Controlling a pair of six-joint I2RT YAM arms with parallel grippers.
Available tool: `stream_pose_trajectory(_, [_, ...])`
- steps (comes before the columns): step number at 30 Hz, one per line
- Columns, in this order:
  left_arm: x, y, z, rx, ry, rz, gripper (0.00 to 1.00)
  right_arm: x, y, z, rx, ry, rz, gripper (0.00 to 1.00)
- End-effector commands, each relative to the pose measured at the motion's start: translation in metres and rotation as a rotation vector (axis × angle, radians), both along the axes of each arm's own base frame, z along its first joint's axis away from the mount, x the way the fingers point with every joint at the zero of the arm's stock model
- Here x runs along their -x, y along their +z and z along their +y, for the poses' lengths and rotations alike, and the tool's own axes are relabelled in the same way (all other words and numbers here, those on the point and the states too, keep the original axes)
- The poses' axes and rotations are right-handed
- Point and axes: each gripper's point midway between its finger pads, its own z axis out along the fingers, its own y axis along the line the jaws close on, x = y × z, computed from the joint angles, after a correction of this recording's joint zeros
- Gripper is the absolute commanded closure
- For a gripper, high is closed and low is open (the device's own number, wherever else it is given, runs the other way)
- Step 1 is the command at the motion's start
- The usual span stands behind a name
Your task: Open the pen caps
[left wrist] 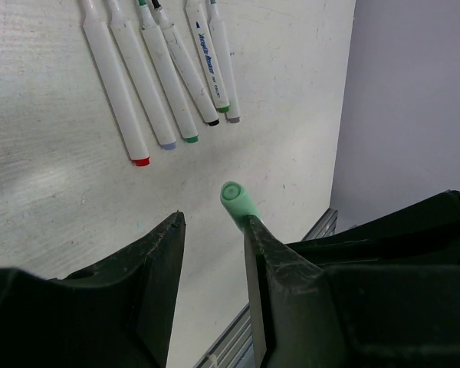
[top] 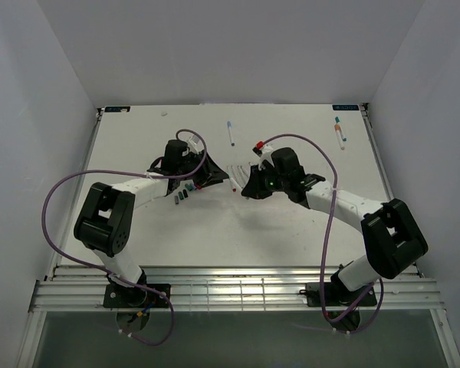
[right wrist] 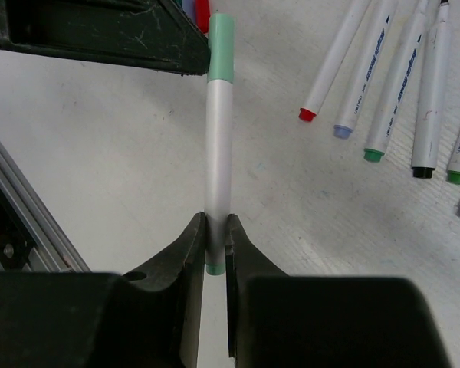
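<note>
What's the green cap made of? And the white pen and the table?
The mint cap looks like smooth matte plastic, evenly coloured. The white pen barrel seems slightly glossy plastic, with a soft sheen. The table is probably painted board or laminate: white, scuffed, faintly grained.

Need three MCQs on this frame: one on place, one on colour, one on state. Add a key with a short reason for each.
1. Where is the held pen?
A. lying in the row on the table
B. in the right tool
C. at the table's far edge

2. Its cap is:
A. red
B. pale green
C. black

3. The left tool is:
A. open
B. shut on the cap
C. shut on a barrel

Key:
1 B, the tool clamps its barrel.
2 B, pale green shows at the pen's far end.
3 A, a clear gap shows between its jaws.
</note>
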Motion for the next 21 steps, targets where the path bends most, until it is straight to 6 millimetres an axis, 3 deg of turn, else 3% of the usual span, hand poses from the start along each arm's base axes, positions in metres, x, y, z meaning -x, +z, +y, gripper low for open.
stream_pose_trajectory(1, [-0.012,0.021,-0.003,0.019,0.014,-0.065,0.53,0.004,0.008,0.010,-0.039,0.025,-0.018,0.92])
stream_pose_trajectory(21, [-0.007,0.031,-0.006,0.059,0.013,-0.046,0.56,0.007,0.010,0.030,-0.060,0.043,-0.028,0.92])
